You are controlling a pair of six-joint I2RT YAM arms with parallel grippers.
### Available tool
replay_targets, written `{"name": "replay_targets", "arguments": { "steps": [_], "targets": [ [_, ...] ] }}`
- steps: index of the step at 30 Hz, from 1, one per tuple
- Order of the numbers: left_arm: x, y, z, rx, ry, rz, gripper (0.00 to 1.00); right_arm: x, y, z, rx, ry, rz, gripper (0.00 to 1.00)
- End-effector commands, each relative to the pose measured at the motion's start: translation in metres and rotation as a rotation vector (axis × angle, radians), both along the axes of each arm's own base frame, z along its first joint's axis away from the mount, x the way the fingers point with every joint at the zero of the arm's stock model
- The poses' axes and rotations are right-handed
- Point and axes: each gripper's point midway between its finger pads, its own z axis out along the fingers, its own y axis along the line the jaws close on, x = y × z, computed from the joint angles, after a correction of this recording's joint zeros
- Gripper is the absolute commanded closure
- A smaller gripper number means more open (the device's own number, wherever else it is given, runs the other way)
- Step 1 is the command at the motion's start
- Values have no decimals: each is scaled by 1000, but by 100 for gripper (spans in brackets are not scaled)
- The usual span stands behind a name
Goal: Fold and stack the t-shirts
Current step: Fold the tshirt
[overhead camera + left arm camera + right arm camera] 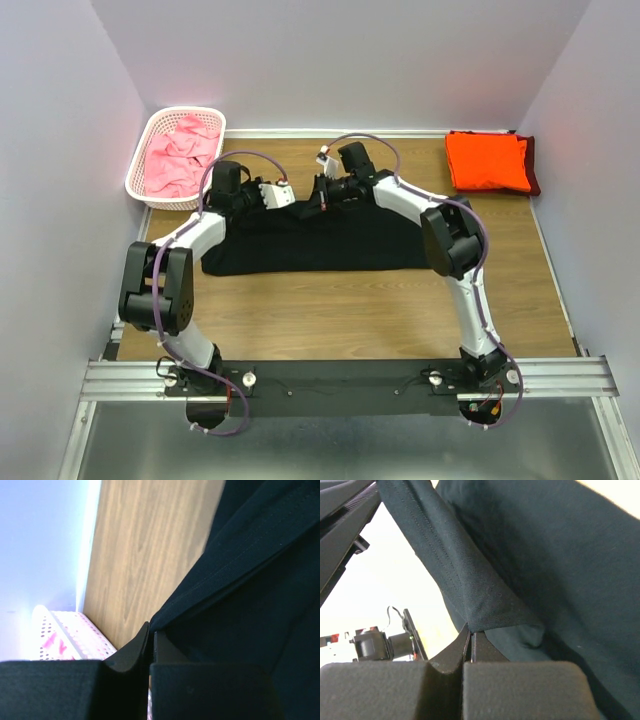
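Note:
A black t-shirt (320,245) lies spread across the middle of the wooden table. Both grippers meet at its far edge. My left gripper (291,197) is shut on the shirt's stitched hem (151,629), which runs up and away from the jaws as a lifted fold (250,545). My right gripper (318,196) is shut on a bunched fold of the same shirt (470,631), with black cloth (545,555) hanging over it. A folded orange t-shirt (487,160) rests on a dark maroon one (534,172) at the back right. Pink t-shirts (180,155) fill the basket.
The white lattice basket (141,152) stands at the back left corner against the wall, and its rim (75,630) shows just beyond my left fingers. White walls enclose the table on three sides. The arms' mounting rail (340,378) runs along the near edge.

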Motion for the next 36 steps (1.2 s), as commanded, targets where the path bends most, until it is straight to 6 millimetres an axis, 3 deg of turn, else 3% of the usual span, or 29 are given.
{"name": "replay_targets", "arguments": {
  "steps": [1, 6, 11, 16, 22, 29, 36],
  "targets": [
    [21, -1, 14, -30, -44, 12, 91, 25, -6, 0, 5, -36, -49, 99],
    [27, -2, 1, -21, -16, 13, 89, 40, -10, -3, 12, -42, -69, 100],
    [35, -1, -1, -37, 6, 42, 89, 40, -9, -8, 17, -32, -61, 99],
    [33, 10, 1, -39, 46, 130, 96, 35, -10, -4, 20, -25, -55, 100],
    [14, 24, 5, -35, 50, 245, 96, 25, -11, 2, 37, 7, -43, 99],
    [-16, 13, -14, -81, 127, 335, 94, 17, -13, 7, 47, 28, -31, 99],
    [-34, 10, -17, -154, 160, 398, 89, 8, -17, 4, 41, 43, -25, 99]
  ]
}}
